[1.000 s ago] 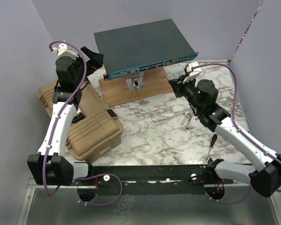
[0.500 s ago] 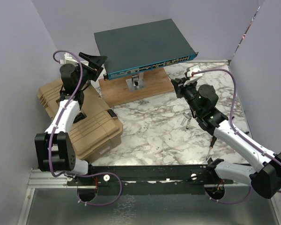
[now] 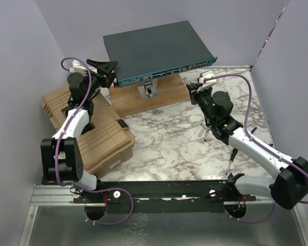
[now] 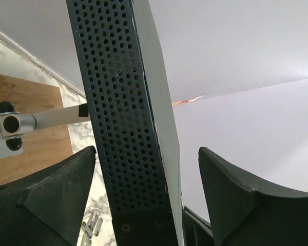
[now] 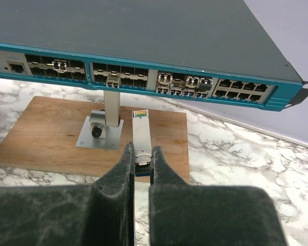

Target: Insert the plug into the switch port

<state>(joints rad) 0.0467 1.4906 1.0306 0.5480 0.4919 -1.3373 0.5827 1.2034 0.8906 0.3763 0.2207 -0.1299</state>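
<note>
The switch (image 3: 156, 47), a flat dark grey box with a teal front face (image 5: 143, 66) and a row of ports, sits raised on a metal stand (image 5: 103, 123). My right gripper (image 5: 142, 154) is shut on the plug (image 5: 141, 128), a slim silver module pointing at the ports from a short way in front of and below them. In the top view this gripper (image 3: 191, 88) is just below the switch's right front. My left gripper (image 3: 109, 70) is open astride the switch's left end. Its perforated side (image 4: 126, 128) stands between the fingers (image 4: 56, 200), with a gap on the right.
A wooden board (image 3: 138, 100) lies under the stand. A tan ribbed case (image 3: 92, 133) sits at the left, under the left arm. A screwdriver (image 3: 232, 156) and a small metal part (image 3: 205, 132) lie on the marble top. Walls close in behind and on both sides.
The left arm has swung its gripper right onto the switch's left end, and the jaws have narrowed a little. The right gripper has moved the plug only a little.
</note>
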